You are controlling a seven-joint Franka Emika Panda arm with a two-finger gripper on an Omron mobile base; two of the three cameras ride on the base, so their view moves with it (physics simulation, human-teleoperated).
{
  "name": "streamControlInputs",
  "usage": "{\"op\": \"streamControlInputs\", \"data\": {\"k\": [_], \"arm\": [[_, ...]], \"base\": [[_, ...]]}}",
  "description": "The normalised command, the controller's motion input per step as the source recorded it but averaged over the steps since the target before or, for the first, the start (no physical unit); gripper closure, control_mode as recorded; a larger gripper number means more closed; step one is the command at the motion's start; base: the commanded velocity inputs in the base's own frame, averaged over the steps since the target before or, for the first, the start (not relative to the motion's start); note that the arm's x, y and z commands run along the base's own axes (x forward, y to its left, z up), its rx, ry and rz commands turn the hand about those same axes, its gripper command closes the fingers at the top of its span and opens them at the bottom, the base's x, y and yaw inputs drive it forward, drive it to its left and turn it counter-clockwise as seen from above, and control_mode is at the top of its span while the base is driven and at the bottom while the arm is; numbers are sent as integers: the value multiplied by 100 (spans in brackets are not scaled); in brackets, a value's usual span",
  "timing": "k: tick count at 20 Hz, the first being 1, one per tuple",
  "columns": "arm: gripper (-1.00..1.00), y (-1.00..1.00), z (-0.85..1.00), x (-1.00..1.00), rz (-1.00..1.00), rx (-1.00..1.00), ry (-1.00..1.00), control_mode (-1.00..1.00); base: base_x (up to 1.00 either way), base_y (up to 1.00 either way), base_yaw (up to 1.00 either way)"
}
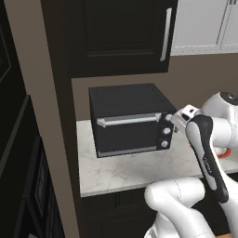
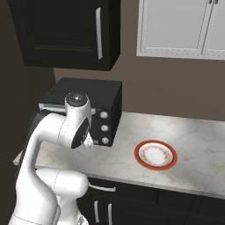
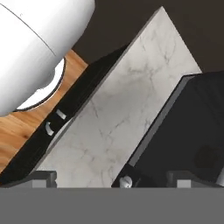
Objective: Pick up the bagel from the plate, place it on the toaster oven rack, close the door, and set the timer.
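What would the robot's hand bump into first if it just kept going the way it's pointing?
Most likely the marble counter beside the black toaster oven. The hand, jaws open and empty, looks down at that stone, with the oven's knobbed edge close by; depth is hard to judge.

- The white marble surface (image 2: 193, 140) lies bare between the black box-shaped toaster oven (image 2: 94, 99) and the round white plate with a red-orange rim (image 2: 155, 155).
- The dark upper cabinet (image 1: 118, 35) overhangs the oven, leaving a gap above its top.
- The oven's black door with a silver bar handle (image 1: 128, 120) stands shut, blocking the inside.
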Motion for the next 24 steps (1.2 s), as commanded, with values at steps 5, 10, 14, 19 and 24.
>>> {"op": "streamControlInputs", "data": {"k": [5,10,14,19,24], "arm": [[-100,0,0,0,34,-43,-18,-100],[-100,0,-2,0,31,-28,-30,-100],[-100,0,-2,0,24,-10,-16,-100],[-100,0,0,12,14,-2,3,-100],[-100,0,-20,22,18,-16,19,-100]], "base": [[0,0,0],[0,0,0],[0,0,0],[0,0,0],[0,0,0]]}}
